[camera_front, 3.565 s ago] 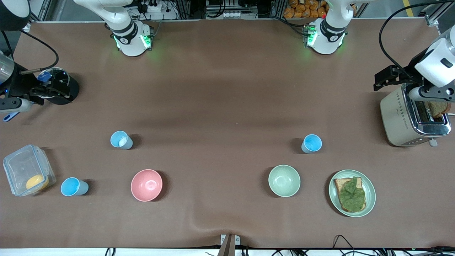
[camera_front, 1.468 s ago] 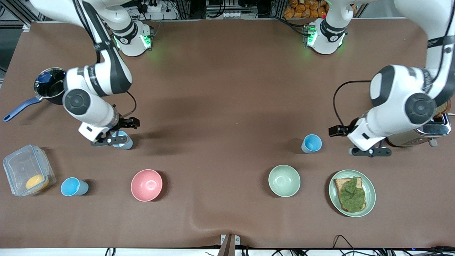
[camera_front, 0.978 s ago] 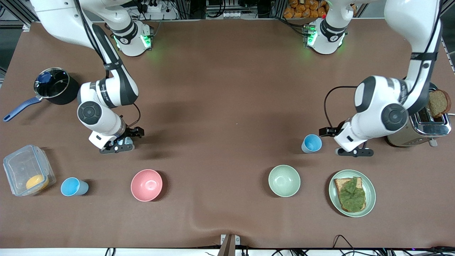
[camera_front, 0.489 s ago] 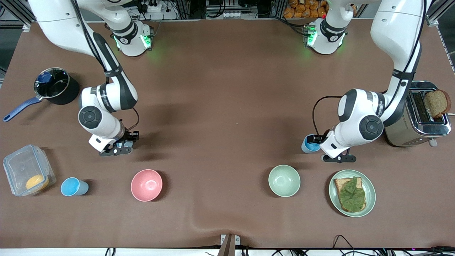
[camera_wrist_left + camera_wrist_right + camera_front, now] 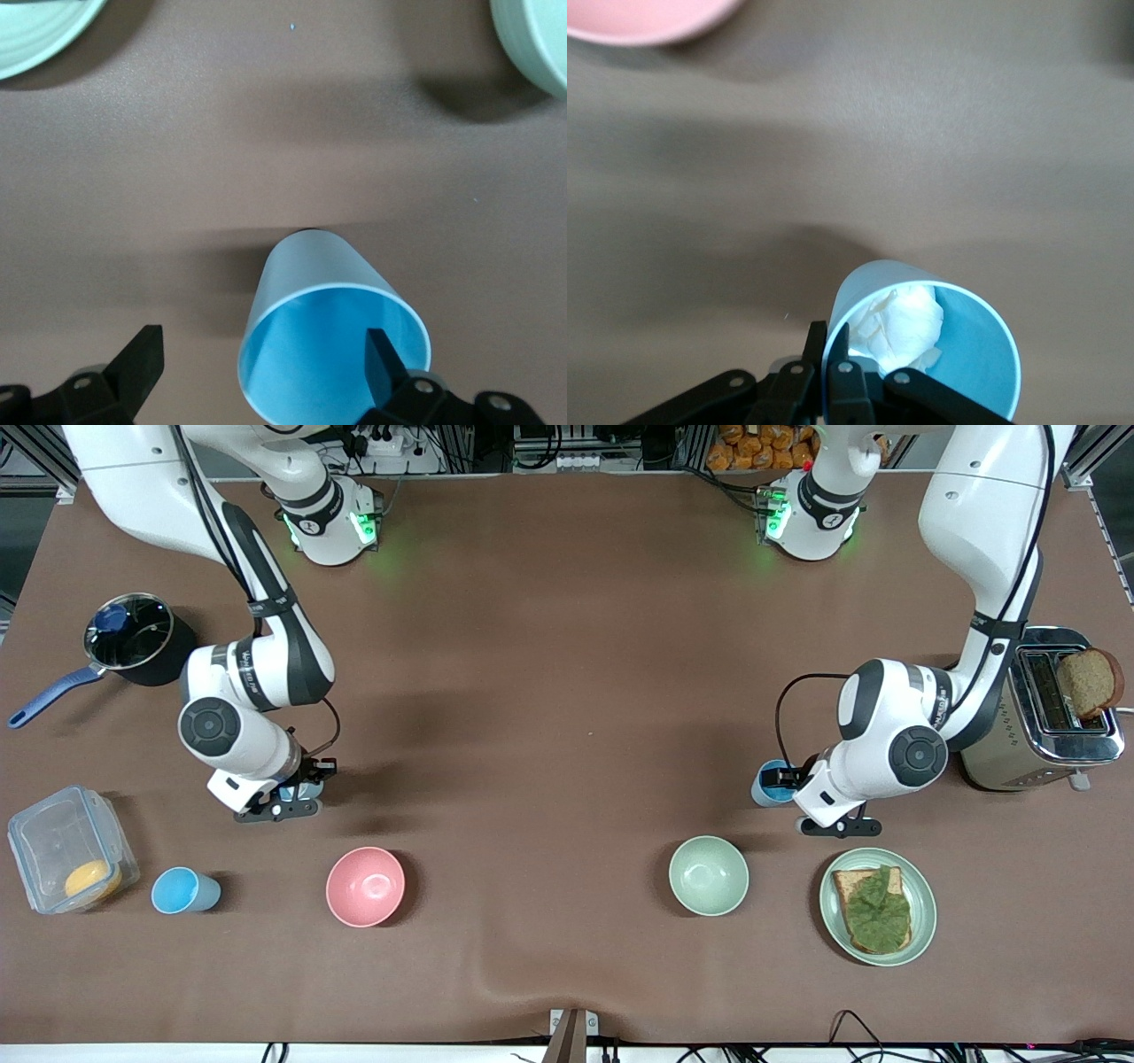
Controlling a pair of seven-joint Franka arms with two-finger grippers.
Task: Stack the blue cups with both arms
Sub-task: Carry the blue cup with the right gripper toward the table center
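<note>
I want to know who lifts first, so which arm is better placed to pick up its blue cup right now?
The right arm. The right gripper is already shut on the rim of the cup with white paper inside, while the left gripper is open, one finger inside the other cup.

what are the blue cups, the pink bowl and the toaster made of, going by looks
Blue cups: probably plastic, thin even walls, smooth matte blue; one holds something white and crumpled. Pink bowl: plastic or glazed ceramic, I can't tell which; a soft highlight inside. Toaster: likely metal, with a mirror-shiny top and duller beige sides.
</note>
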